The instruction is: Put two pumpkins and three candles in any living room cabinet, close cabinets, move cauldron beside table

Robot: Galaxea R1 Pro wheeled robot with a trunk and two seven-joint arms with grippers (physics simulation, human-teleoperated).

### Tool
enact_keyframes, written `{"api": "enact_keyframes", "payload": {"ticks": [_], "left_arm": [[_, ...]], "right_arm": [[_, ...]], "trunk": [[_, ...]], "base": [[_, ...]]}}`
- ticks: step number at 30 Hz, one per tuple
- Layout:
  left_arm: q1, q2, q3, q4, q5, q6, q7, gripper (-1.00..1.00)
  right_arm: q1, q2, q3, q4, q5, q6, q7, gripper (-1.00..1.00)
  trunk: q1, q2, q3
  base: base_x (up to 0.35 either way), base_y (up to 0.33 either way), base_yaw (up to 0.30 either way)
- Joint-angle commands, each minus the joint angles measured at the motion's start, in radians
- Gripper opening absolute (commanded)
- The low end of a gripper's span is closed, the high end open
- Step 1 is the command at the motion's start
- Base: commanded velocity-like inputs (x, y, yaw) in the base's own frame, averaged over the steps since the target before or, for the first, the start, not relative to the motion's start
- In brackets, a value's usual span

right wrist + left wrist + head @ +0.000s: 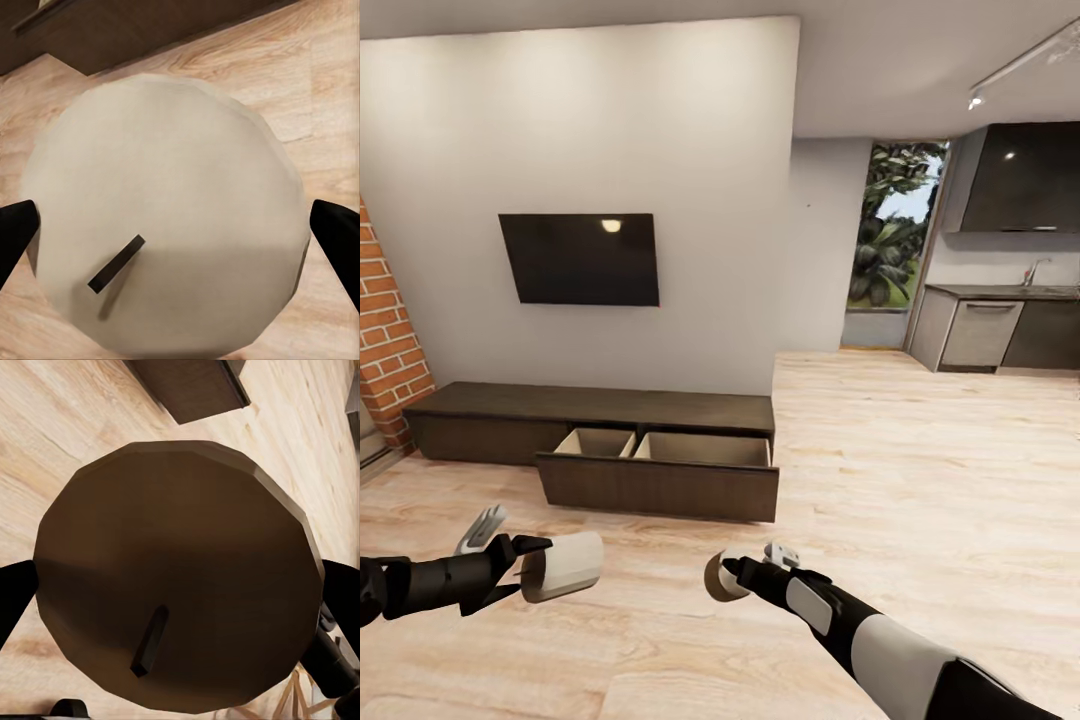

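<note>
Both arms reached out low in front of me, each carrying a candle. I had the left gripper (pixel 520 570) clamped on a stubby pale grey-white cylindrical candle (pixel 563 566), its flat top and dark wick (pixel 148 641) facing the wrist camera, and the right gripper (pixel 745 570) clenched on a second pale candle (pixel 165 225) of the same kind. Ahead of both grippers, across bare light wood floor (pixel 920 470), the long, low, dark-brown wood cabinet (pixel 595 408) stood with its wide pull-out drawer (pixel 660 485) drawn open. I judged the stowing step under way: next I needed to close in, carry each candle over the open drawer and release it inside.
</note>
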Motion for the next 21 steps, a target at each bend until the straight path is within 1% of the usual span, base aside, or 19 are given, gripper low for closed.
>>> {"api": "enact_keyframes", "payload": {"ticks": [1, 5, 10, 15, 18, 20, 21], "left_arm": [[-0.001, 0.0, 0.001, -0.001, 0.009, 0.003, 0.01, -1.0], [-0.001, 0.0, 0.0, -0.001, 0.01, 0.003, 0.01, -1.0], [-0.001, 0.001, -0.001, -0.005, 0.011, 0.003, 0.01, -1.0], [-0.001, 0.003, -0.001, -0.026, 0.011, 0.004, 0.01, -1.0], [-0.001, 0.003, -0.005, -0.064, 0.012, 0.004, 0.01, -1.0], [-0.001, 0.003, -0.006, -0.077, 0.012, 0.005, 0.01, -1.0], [-0.001, 0.003, -0.007, -0.083, 0.012, 0.005, 0.01, -1.0]], "right_arm": [[-0.001, 0.0, 0.003, 0.001, -0.004, 0.001, 0.002, -1.0], [-0.001, 0.0, 0.003, -0.002, -0.004, 0.002, 0.001, -1.0], [-0.001, 0.001, 0.001, -0.003, -0.004, 0.011, -0.001, -1.0], [-0.002, 0.001, 0.0, -0.004, -0.005, 0.013, -0.001, -1.0], [-0.002, 0.0, 0.002, -0.037, -0.005, 0.019, 0.0, -1.0], [-0.001, -0.016, 0.004, -0.093, -0.005, 0.037, 0.0, -1.0], [-0.001, -0.033, 0.004, -0.119, -0.007, 0.054, 0.0, -1.0]], "trunk": [[-0.004, 0.007, 0.002], [-0.019, 0.035, 0.013], [-0.038, 0.069, 0.022], [-0.058, 0.104, 0.031], [-0.069, 0.125, 0.038], [-0.077, 0.139, 0.044], [-0.081, 0.146, 0.047]], "base": [[0.001, 0.0, -0.053], [0.0, 0.0, 0.003], [0.0, 0.0, 0.124], [0.0, 0.0, 0.133], [0.0, 0.0, 0.071], [0.0, 0.0, 0.018], [0.0, 0.0, 0.009]]}}
